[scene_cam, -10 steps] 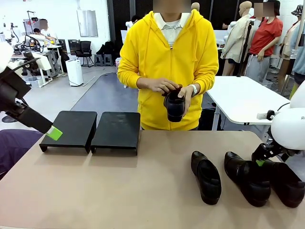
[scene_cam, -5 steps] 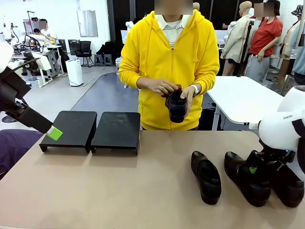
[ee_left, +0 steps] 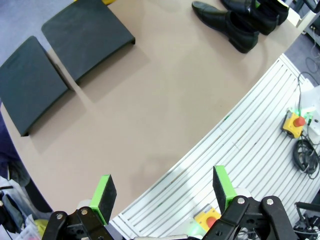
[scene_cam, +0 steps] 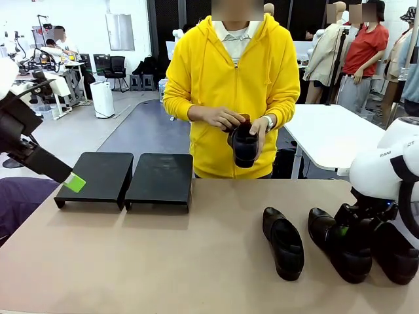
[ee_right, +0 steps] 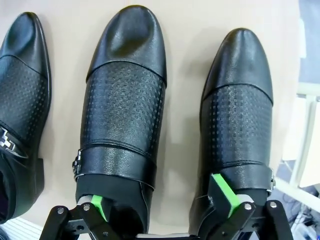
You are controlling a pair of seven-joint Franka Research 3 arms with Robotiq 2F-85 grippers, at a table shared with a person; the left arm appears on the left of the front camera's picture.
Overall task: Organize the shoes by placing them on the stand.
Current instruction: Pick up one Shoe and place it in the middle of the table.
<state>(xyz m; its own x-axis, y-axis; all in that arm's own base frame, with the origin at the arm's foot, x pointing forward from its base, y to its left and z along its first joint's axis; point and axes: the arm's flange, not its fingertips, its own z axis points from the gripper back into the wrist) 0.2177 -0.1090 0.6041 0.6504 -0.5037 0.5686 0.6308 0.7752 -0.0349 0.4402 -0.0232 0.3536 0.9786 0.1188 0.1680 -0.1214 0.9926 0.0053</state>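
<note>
Shoes, four, black, perforated uppers; none yet on the stand; three lie on the table [scene_cam: 163,268] at the robot's right, namely first shoe [scene_cam: 283,243], middle shoe [scene_cam: 337,252] and outer shoe [scene_cam: 395,256], the last two just beside each other; fourth shoe [scene_cam: 243,145] is held off the table in the person's hands [scene_cam: 226,120] at the far side. Stand, two parts, left platform [scene_cam: 97,175] and right platform [scene_cam: 161,176], side by side at the far left, both bare. Right gripper [scene_cam: 346,230] is low over the middle and outer shoes; fingers [ee_right: 221,191] spread wide, clamped on nothing; in the wrist view one pad sits at the rear opening of each shoe; contact cannot be told. Left gripper [scene_cam: 74,182] hangs beside the left platform, fingers wide apart and empty. Step in hand, by judgement: approach for the first pick-up at the right-hand pair. Next move likely calls for a little more descent, then closing so that the adjoining sides of both shoes are pinched together, or a shift to take one shoe alone; a long carry across the table to the platforms would follow. Change from a second ago: right arm has dropped and swung in towards the middle, bringing its gripper down onto the pair; left arm, the three table shoes, both platforms and the person's hold on the fourth shoe are unchanged.
</note>
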